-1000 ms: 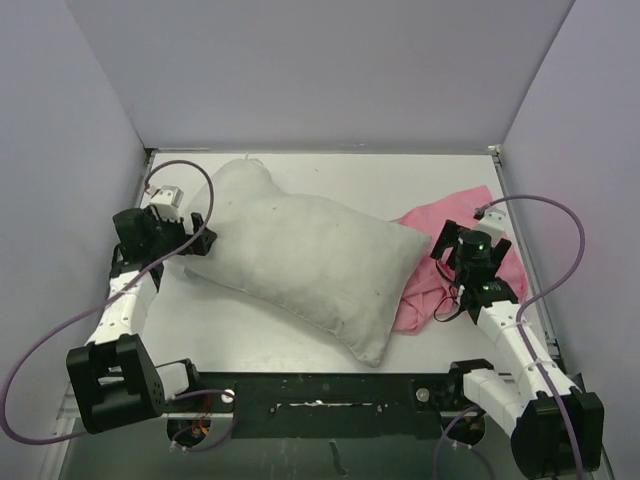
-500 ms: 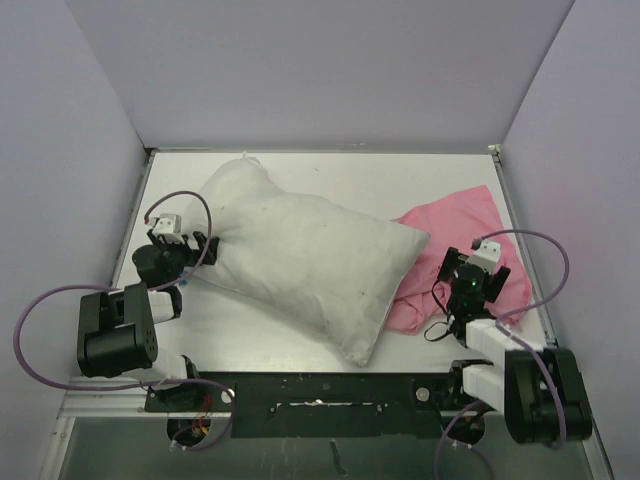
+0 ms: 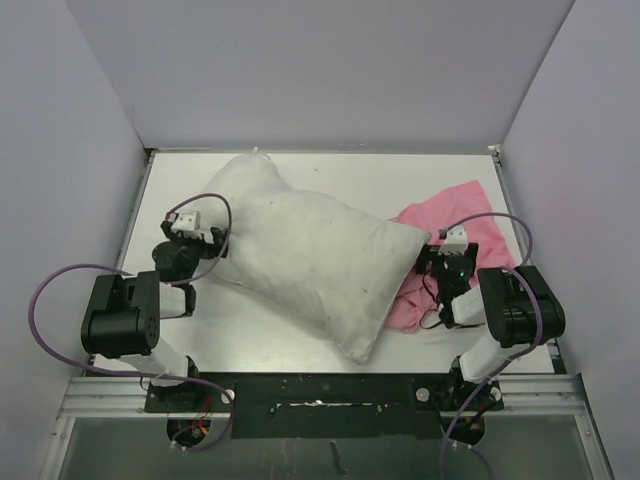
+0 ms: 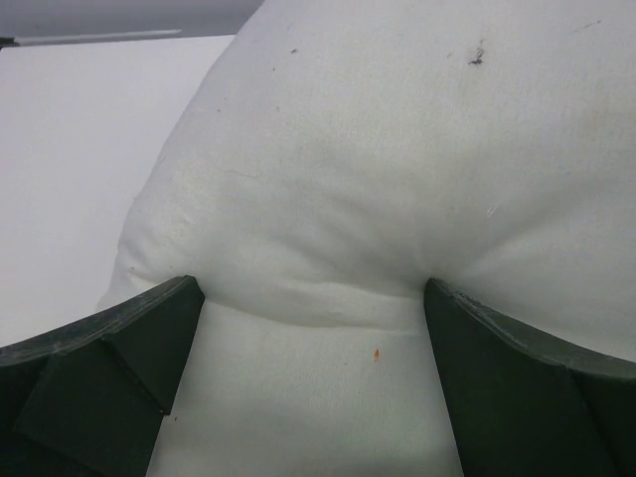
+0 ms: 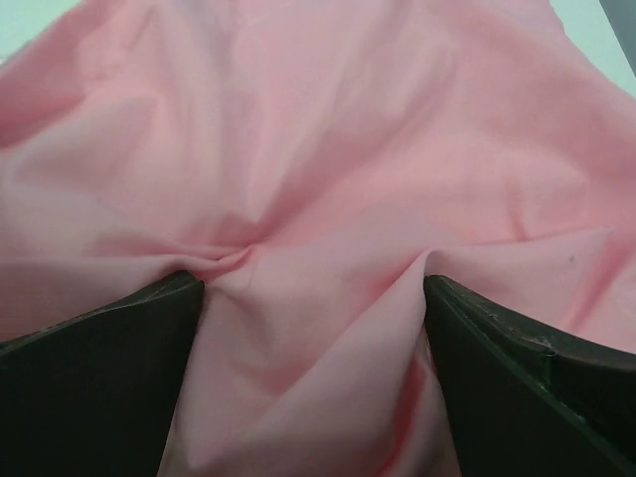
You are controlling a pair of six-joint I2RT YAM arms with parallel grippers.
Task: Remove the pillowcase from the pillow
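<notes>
The off-white pillow [image 3: 310, 255] lies bare and slantwise across the middle of the table. The pink pillowcase [image 3: 455, 215] lies crumpled at the right, off the pillow, with its near part tucked under the pillow's right corner. My left gripper [image 3: 212, 243] sits low at the pillow's left edge. In the left wrist view this gripper [image 4: 313, 298] is open and empty, with the pillow [image 4: 397, 169] bulging just ahead of the tips. My right gripper [image 3: 432, 268] rests on the pink cloth. In the right wrist view it [image 5: 313, 283] is open, with the pillowcase [image 5: 328, 149] wrinkled between the fingers.
Grey walls close in the white table [image 3: 400, 175] at the back, left and right. A black rail [image 3: 320, 395] runs along the near edge. Purple cables [image 3: 60, 275] loop out from both folded arms.
Both arms have come down, their elbows moving forward. The left gripper stays at the pillow's left edge, the right has slid left onto the pink cloth. The pillow has shifted slightly.
</notes>
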